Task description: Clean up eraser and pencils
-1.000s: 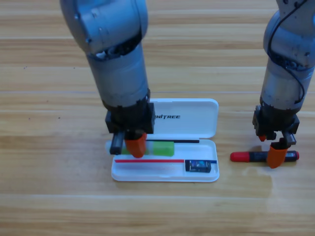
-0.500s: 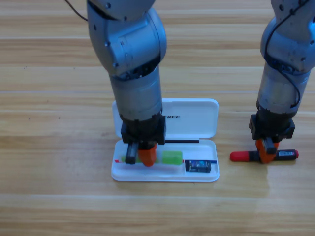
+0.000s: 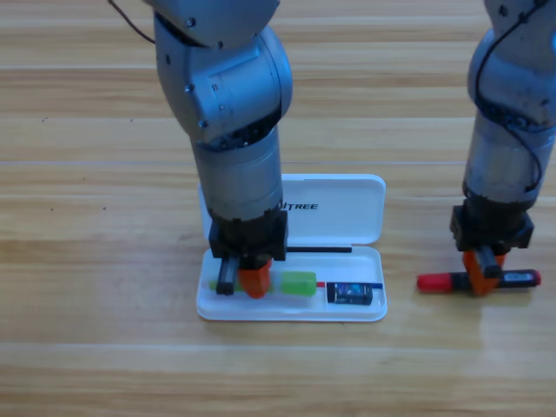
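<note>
From above, my left gripper (image 3: 246, 280) is down inside the tray of the open white pencil case (image 3: 375, 306), low and left of centre in the frame. It sits on the green pencil (image 3: 298, 283), whose free end lies along the tray to the right of my jaws; I cannot tell whether I am clamped on it or have let go, since my wrist hides the gap. The eraser (image 3: 349, 294) lies in the tray's right end, just beside the green pencil's tip, so that item is done.

My right gripper (image 3: 480, 276) is at the right of the frame, pointing down on the red-and-dark pencil (image 3: 436, 281), which is held just off the wooden table (image 3: 87, 347) well apart from the case. My jaws straddle its barrel near the middle, and they have closed on it.

I judge the step in hand to be laying the green pencil in the tray while the last pencil is being gripped. Next, the left should release and lift straight up, and the right must hold firmly, lift higher, and carry leftward to the tray without hitting my left arm.
</note>
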Tool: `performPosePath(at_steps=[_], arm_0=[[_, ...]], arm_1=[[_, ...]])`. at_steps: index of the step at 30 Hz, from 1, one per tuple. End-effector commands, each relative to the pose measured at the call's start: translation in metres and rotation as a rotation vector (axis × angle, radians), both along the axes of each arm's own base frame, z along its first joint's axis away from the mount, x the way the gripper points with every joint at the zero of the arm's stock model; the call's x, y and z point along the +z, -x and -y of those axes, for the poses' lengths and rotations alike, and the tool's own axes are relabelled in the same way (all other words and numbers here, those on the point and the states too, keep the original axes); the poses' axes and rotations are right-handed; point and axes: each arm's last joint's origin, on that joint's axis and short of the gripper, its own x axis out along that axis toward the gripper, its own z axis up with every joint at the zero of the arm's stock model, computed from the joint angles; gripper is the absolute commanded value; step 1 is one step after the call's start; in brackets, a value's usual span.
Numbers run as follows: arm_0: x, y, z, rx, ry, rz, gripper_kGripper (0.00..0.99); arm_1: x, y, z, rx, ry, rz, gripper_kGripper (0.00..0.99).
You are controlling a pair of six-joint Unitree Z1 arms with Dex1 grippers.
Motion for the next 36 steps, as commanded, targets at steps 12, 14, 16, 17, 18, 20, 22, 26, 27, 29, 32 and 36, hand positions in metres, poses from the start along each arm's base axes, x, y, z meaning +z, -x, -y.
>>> performPosePath(at_steps=[12,14,16,17,18,20,22,26,27,29,32,36], arm_0=[[-0.022,0.000,0.003,-0.003,-0.054,-0.005,0.000],[-0.021,0.000,0.003,-0.001,-0.051,-0.003,0.000],[-0.020,-0.001,0.003,0.004,-0.048,0.001,0.000],[-0.020,-0.001,0.003,0.004,-0.046,0.002,0.000],[-0.020,-0.001,0.003,0.002,-0.047,0.002,0.000],[-0.020,0.000,0.003,0.009,-0.052,0.007,0.291],[-0.020,0.000,0.001,0.016,-0.061,0.015,0.802],[-0.018,0.000,0.000,0.020,-0.063,0.026,0.990],[-0.017,0.000,0.000,0.022,-0.064,0.029,0.990],[-0.016,0.000,0.000,0.022,-0.062,0.032,0.990],[-0.014,0.000,0.000,0.026,-0.059,0.040,0.990],[-0.006,0.002,-0.003,0.031,-0.051,0.047,0.990]], arm_1=[[0.051,0.013,0.018,-0.016,-0.048,0.038,0.000],[0.052,0.013,0.018,-0.016,-0.048,0.038,0.000],[0.052,0.014,0.018,-0.015,-0.047,0.039,0.000],[0.052,0.014,0.018,-0.015,-0.045,0.040,0.000],[0.051,0.013,0.018,-0.015,-0.044,0.038,0.000],[0.051,0.013,0.017,-0.015,-0.045,0.040,0.000],[0.052,0.013,0.017,-0.016,-0.046,0.041,0.000],[0.051,0.012,0.016,-0.015,-0.048,0.043,0.000],[0.051,0.011,0.016,-0.015,-0.046,0.041,0.000],[0.050,0.011,0.016,-0.015,-0.047,0.039,0.000],[0.052,0.012,0.013,-0.012,-0.055,0.042,0.000],[0.063,0.019,0.000,0.011,-0.066,0.054,0.000]])
